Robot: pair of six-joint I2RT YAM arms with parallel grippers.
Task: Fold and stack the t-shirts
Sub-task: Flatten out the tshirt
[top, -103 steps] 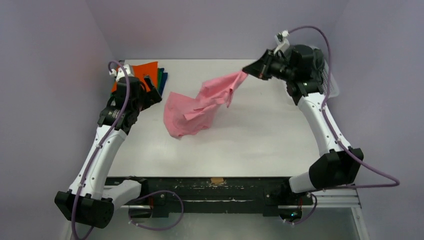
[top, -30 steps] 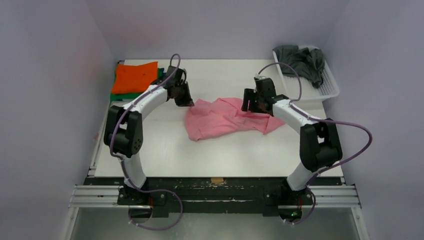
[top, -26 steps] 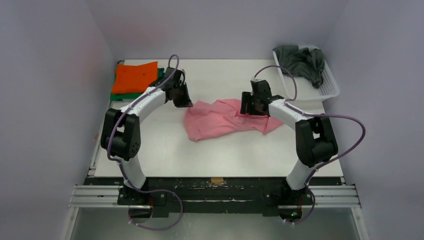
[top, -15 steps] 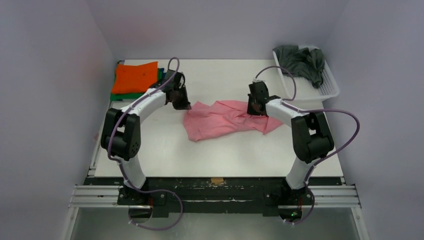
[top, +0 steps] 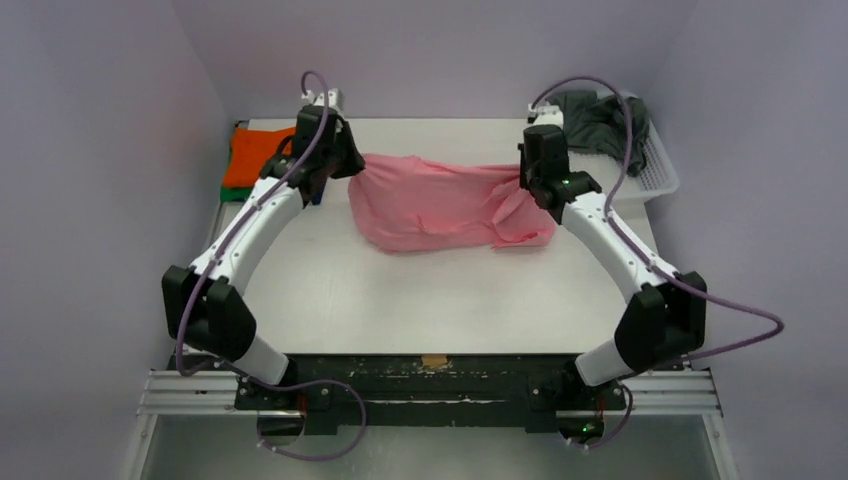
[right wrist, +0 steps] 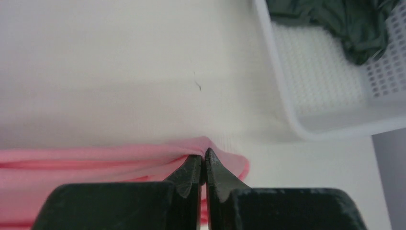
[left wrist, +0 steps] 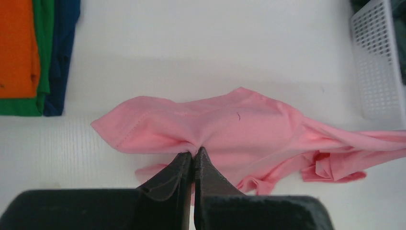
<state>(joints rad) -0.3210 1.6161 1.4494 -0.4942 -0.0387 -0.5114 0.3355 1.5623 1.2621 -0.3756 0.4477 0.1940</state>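
Observation:
The salmon pink t-shirt [top: 430,205] hangs stretched between my two grippers above the far half of the table, its lower edge sagging onto the surface. My left gripper [top: 352,166] is shut on its left upper edge [left wrist: 194,152]. On the other side, my right gripper [top: 524,181] is shut on the right upper edge [right wrist: 205,154]. Folded orange [left wrist: 16,48] and green [left wrist: 44,48] t-shirts lie stacked at the far left, partly hidden by my left arm in the top view. A dark grey t-shirt [right wrist: 354,24] lies crumpled in the basket.
The white slotted basket [top: 657,170] stands at the far right corner, close behind my right wrist. A dark blue folded cloth [left wrist: 62,57] lies under the green one in the stack. The purple walls close in the table on three sides.
My right gripper has shut on the pink shirt. Both arms have risen and moved toward the far side, lifting the shirt and pulling it out wide between them.

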